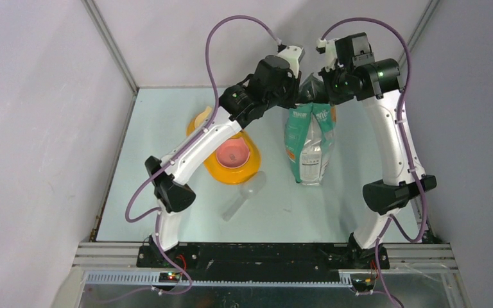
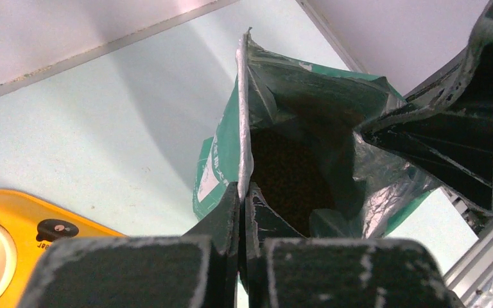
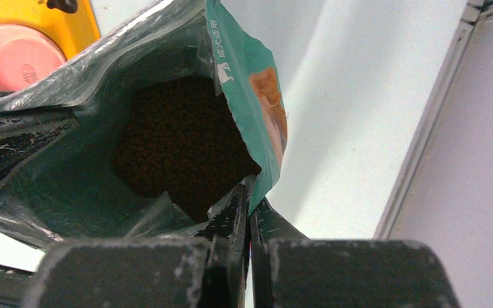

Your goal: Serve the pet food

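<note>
The green-and-white pouch (image 1: 311, 141) stands upright right of centre. Its mouth is spread open, and the pet food shows inside as a dark brown granular heap (image 3: 180, 138), also in the left wrist view (image 2: 289, 173). My left gripper (image 2: 242, 192) is shut on the pouch's left rim (image 2: 244, 115). My right gripper (image 3: 250, 202) is shut on the pouch's right rim (image 3: 257, 96). Both grippers meet over the pouch top (image 1: 308, 86) in the top view. The yellow double-bowl feeder (image 1: 231, 157) with a pink bowl lies left of the pouch. The clear plastic scoop (image 1: 244, 196) lies in front of it.
The table's back edge and metal frame posts (image 1: 112, 48) run close behind the pouch. Grey walls close in both sides. The left arm (image 1: 199, 144) crosses over the feeder. The right arm (image 1: 391, 141) stands right of the pouch.
</note>
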